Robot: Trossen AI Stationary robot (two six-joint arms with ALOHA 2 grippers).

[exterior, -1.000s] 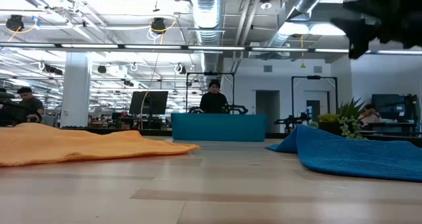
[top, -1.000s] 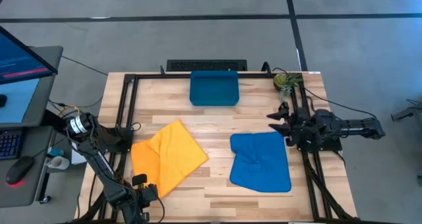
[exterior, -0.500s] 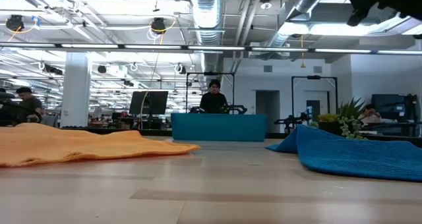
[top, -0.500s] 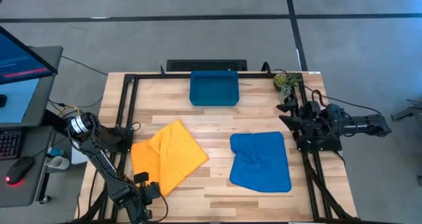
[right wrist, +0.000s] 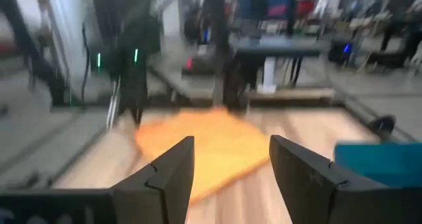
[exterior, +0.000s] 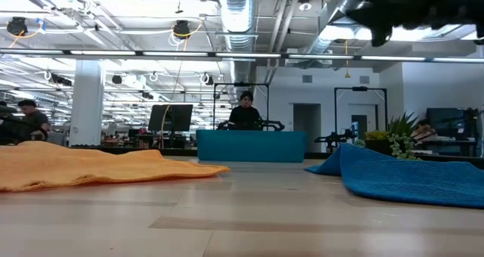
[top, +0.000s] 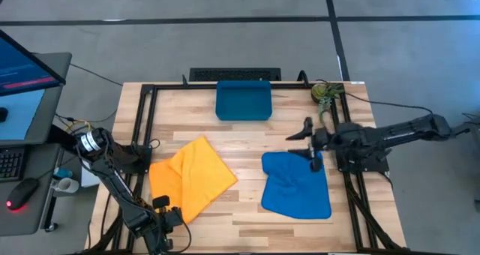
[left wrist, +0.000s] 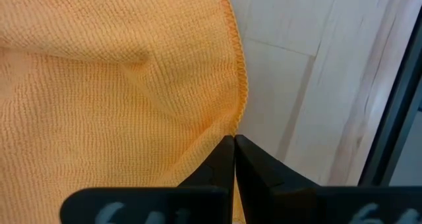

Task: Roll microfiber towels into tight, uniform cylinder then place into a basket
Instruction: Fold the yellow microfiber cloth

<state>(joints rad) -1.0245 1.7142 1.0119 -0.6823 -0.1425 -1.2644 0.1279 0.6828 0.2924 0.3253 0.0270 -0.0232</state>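
The orange-yellow towel (top: pixel 191 176) lies spread flat on the table's left half, and the bright blue towel (top: pixel 296 184) lies flat on the right with a few creases. The dark-blue basket (top: pixel 244 99) stands at the far middle. My left gripper (top: pixel 161 208) is shut and points down at the orange towel's near left edge (left wrist: pixel 239 85). My right gripper (top: pixel 307 144) hangs open in the air over the blue towel's far edge, pointing level toward the orange towel (right wrist: pixel 211 145). My left gripper's shut fingertips (left wrist: pixel 224 159) stand from above right at the orange towel's hemmed edge (left wrist: pixel 236 122). The fingers hide the spot, so I cannot tell whether they touch the cloth or have any of it between them.
A small green plant (top: pixel 328 91) stands at the far right corner. Black frame rails (top: pixel 142 127) run along the table's left, right and far sides. A person (exterior: pixel 244 113) sits beyond the far edge. Bare wood (top: pixel 247 210) lies between the towels.
My right gripper has reached out from the table's right edge toward the left. It stays open and now hangs over the blue towel's far edge. Both towels lie as before.
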